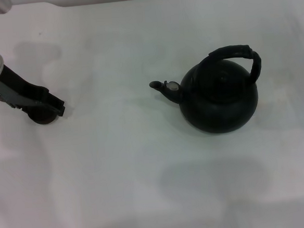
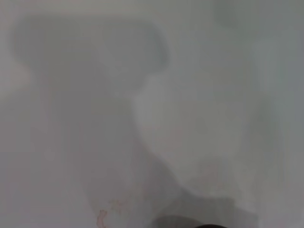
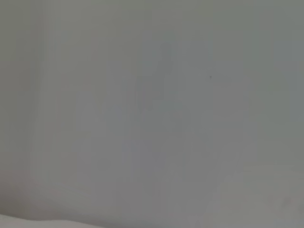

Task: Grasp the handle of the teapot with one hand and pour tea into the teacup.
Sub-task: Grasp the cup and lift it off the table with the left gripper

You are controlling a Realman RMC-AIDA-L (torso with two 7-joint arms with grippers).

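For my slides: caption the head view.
Left gripper at the teacup; teapot stands apart on the white table.

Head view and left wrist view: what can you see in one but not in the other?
Only the head view shows the teapot with its arched handle standing to the robot's right, and the left claw at the tiny teacup. Only the left wrist view shows a close-up of a dark curved edge, too little to name. Both show the white table.

Pale table surface [image 2: 204,95] — broad grey shadow [image 2: 90,71] across it.
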